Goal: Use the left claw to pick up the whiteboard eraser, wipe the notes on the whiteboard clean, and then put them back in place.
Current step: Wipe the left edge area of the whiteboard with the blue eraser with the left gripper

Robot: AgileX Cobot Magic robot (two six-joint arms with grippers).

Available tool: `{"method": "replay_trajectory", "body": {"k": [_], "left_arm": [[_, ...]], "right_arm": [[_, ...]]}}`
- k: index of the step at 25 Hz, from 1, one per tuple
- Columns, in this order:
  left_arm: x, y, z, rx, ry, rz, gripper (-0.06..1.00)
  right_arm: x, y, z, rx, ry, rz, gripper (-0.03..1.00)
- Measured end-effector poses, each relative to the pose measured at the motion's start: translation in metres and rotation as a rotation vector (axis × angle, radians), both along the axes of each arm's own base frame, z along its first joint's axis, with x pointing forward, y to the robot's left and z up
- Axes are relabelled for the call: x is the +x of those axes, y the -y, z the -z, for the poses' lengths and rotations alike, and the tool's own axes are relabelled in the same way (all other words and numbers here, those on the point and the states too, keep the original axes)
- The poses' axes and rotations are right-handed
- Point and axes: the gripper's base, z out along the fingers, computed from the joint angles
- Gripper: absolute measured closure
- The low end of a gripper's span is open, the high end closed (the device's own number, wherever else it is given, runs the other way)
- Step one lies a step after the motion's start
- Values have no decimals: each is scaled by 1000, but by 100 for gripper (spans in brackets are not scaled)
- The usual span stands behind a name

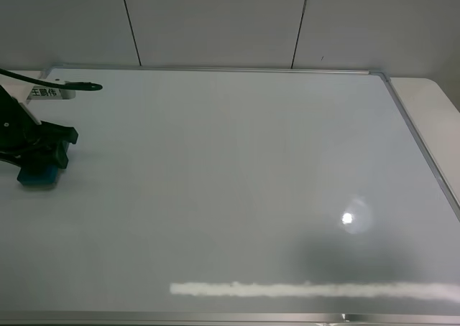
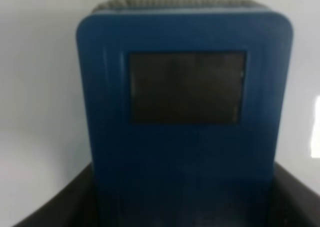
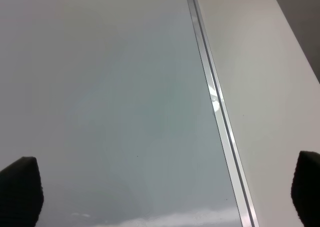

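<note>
The whiteboard eraser [image 2: 185, 112] is blurred (close up), its near end cut off.

Overhead lighting, even and cool. On the whiteboard [image 1: 237, 189]: one round glare spot toward the right, a bright strip of reflection along the near edge, soft dark shadow patch between them. Left wrist view blurred; whiteboard eraser [image 2: 185, 122] fills it, out of focus. Right wrist view dim, grey, low contrast.

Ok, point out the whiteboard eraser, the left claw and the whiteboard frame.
whiteboard eraser [image 2: 182, 87]: left wrist view, blue top face.
left claw [image 1: 44, 152]: exterior high view, black gripper body.
whiteboard frame [image 3: 215, 112]: right wrist view, silver edge strip.
</note>
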Motion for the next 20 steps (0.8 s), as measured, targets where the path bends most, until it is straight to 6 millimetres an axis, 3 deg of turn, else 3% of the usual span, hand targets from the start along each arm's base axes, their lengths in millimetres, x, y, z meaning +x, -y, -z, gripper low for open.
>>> {"method": "replay_trajectory", "body": {"k": [6, 20], "left_arm": [[1, 0, 15, -2, -49, 0, 40], [0, 0, 16, 2, -61, 22, 40]], "right_arm": [[0, 0, 0, 0, 0, 0, -2], [0, 0, 0, 0, 0, 0, -2]]}}
